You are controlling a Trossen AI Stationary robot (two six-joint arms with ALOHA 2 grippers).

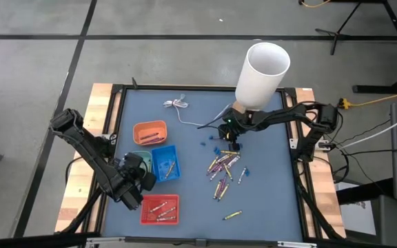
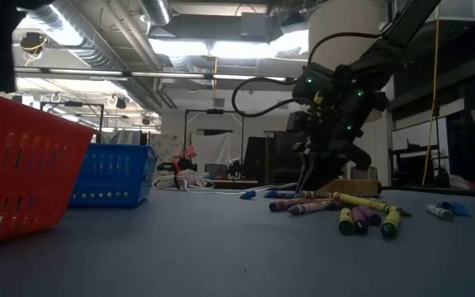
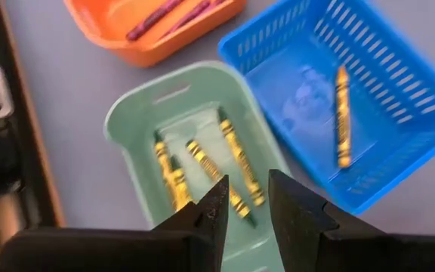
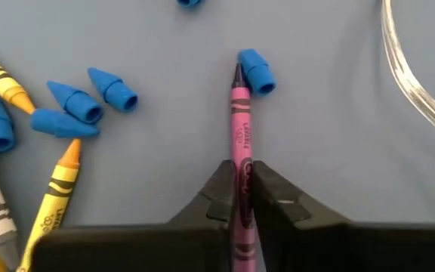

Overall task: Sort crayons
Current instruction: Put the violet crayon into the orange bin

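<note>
- Right gripper (image 4: 240, 189): fingers pinched on a pink crayon (image 4: 240, 128) lying on the mat, tip touching a blue cap (image 4: 257, 72).
- Left gripper (image 3: 246, 208): slightly parted, empty, above green tray (image 3: 131, 113) holding yellow crayons (image 3: 240, 162).
- Loose crayons (image 1: 224, 165): mid-table.

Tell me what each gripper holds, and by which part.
The right gripper holds a pink crayon around its middle. The left gripper holds nothing.

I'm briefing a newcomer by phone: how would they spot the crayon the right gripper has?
Start at the tall white cylinder at the mat's far edge; the right gripper sits just below it. Its fingers pinch a pink crayon, tip touching a blue cap. The nearby crayons are yellow, white and purple and lie free.
</note>
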